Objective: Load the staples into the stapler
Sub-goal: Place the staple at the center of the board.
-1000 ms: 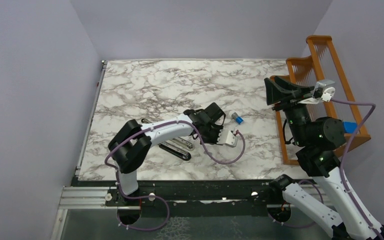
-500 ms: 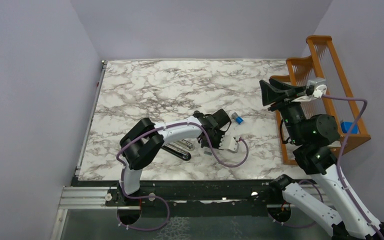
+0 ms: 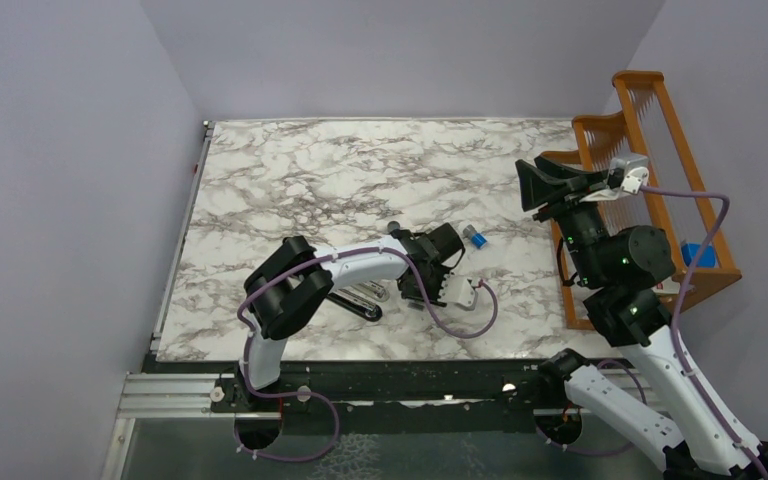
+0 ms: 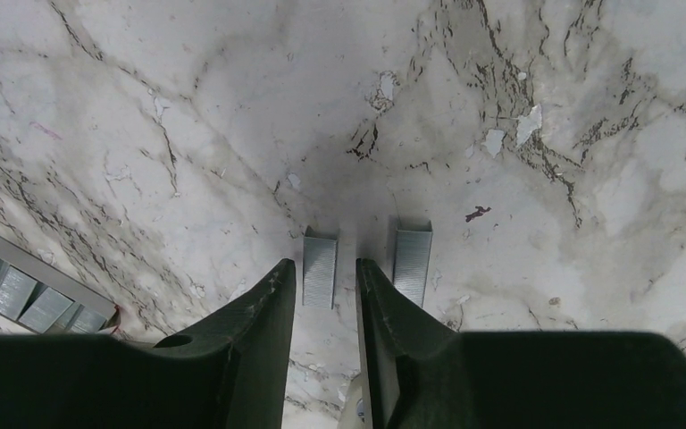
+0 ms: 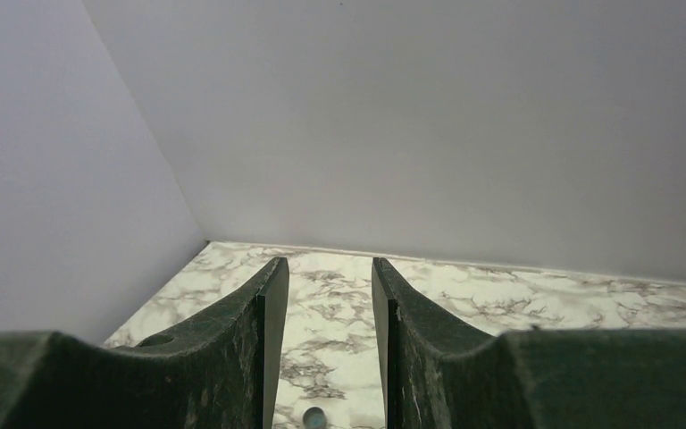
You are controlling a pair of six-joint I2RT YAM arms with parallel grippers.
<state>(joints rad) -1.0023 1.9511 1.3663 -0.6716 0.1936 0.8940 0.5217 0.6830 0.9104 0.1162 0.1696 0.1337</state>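
Seen from the left wrist, the camera looks down on a marble table (image 4: 143,134). At the far left edge lies one small white staple box (image 4: 36,264), open, with at least three grey strips inside, set at a slant.

To its right, two loose strips of staples lie flat on the marble, side by side but not touching. Each is a short silvery-grey bar. Its long axis runs away from the camera, in line with the fingers.

The first strip (image 4: 320,268) sits between the fingertips of the left gripper (image 4: 326,265), whose jaws are slightly parted. The strip is just beside the left finger, and a sliver of marble shows before the right finger, so it is not pinched. The second strip (image 4: 413,259) lies just outside the right finger.

From above, one stapler (image 3: 355,303) lies opened out beneath the left forearm. Its long axis runs from upper left to lower right. Further right is one little blue-and-white cylinder (image 3: 475,237).

Further right again, the right gripper (image 5: 326,261) hangs in the air, well apart from the staples. Its jaws are spread, nothing is between them, and it points at the far wall. One wooden rack (image 3: 660,130) stands at the table's right edge.
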